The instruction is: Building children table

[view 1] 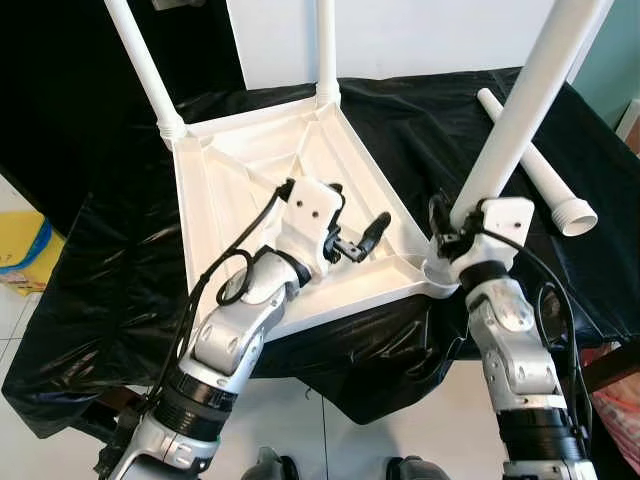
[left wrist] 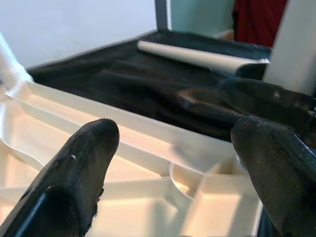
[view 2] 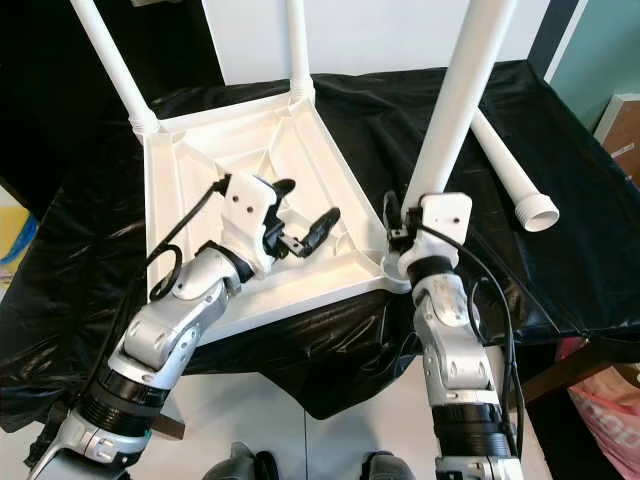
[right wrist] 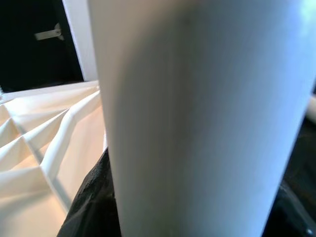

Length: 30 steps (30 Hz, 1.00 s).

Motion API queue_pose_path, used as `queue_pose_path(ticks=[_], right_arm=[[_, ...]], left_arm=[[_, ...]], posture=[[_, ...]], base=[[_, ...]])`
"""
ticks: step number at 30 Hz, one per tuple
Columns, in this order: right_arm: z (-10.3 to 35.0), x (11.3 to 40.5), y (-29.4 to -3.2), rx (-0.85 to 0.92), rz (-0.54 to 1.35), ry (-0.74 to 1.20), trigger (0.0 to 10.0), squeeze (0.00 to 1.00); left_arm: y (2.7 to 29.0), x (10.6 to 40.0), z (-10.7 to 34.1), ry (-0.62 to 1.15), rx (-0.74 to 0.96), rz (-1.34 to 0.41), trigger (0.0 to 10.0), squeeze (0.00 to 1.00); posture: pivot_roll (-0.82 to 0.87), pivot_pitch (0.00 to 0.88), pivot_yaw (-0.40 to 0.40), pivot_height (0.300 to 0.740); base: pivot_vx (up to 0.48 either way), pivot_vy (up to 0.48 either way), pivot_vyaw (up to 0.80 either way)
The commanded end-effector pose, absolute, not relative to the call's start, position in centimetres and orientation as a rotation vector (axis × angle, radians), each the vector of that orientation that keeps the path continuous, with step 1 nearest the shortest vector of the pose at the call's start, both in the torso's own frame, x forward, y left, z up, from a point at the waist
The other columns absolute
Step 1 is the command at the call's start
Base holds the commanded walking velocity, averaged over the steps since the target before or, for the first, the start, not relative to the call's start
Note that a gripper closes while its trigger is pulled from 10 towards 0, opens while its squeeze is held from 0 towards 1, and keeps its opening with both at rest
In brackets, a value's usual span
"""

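A white table top (view 1: 250,165) lies upside down on a black-covered table. Two white legs stand in its far corners, one at the left (view 1: 145,70) and one at the middle (view 1: 326,50). My right gripper (view 1: 458,222) is shut on a third leg (view 1: 525,105), held upright and slightly tilted at the near right corner socket (view 1: 437,275). In the right wrist view this leg (right wrist: 197,118) is close up between the black fingers (right wrist: 91,197). My left gripper (view 1: 365,235) hovers open over the underside's ribs, near that same corner, holding nothing. A fourth leg (view 1: 535,165) lies loose on the cloth at the right.
Black plastic sheet (view 1: 120,260) covers the work table and hangs over its near edge. A yellow object (view 1: 20,245) sits on the floor at the left. A white wall panel (view 1: 420,35) stands behind the table. The floor below is pale tile (view 1: 400,440).
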State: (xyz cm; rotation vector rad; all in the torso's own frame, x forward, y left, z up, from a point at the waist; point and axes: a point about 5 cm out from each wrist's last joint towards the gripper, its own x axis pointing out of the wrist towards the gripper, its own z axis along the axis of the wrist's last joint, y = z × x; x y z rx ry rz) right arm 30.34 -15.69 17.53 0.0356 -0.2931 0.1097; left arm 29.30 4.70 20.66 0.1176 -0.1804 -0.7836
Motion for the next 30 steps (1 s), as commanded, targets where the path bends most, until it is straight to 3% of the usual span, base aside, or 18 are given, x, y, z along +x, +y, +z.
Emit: queue_pose_path(ticks=[1,30], right_arm=[[17.1,30.4,-15.6,0.042,0.130,-0.289,10.0,0.00],[14.6,30.2,-15.5,0.002,0.229,-0.212,10.0,0.00]], left_arm=[[4.0,28.4,20.0,-0.145,0.147,-1.002,10.0,0.00],[3.0,26.0,19.4,-0.113,0.145,-1.135,10.0,0.00]], posture=[[-0.12,0.111,0.050,0.740],[-0.11,0.135,0.059,0.740]], base=[[0.000,0.000,0.00],[0.000,0.000,0.00]])
